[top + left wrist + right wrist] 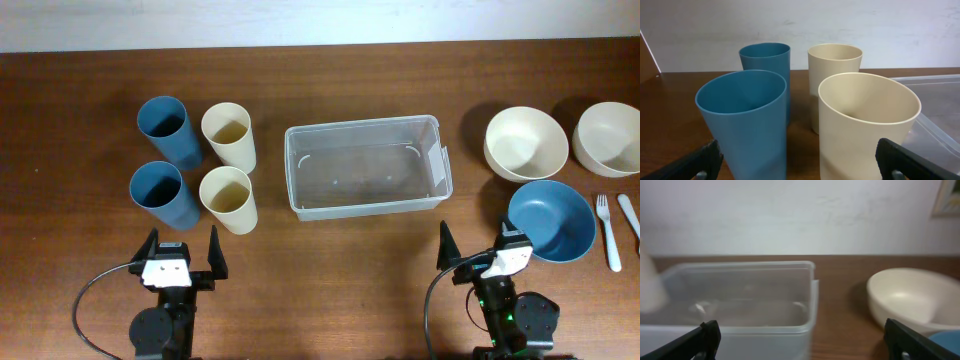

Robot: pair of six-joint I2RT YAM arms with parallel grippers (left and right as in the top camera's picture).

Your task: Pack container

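The clear plastic rectangular container (368, 166) sits empty. Both the left gripper (183, 242) and right gripper (476, 245) have fingers spread, holding nothing. I'd grab the tall cream plastic cup (228, 198) just left of the container. Pinch one wall near the rim and lift straight up so the neighbouring cups don't tip.

No legible text, brand, number or sign is found in any view; the white label (442, 161) on one short end of the container (365, 170) is too small to be read.
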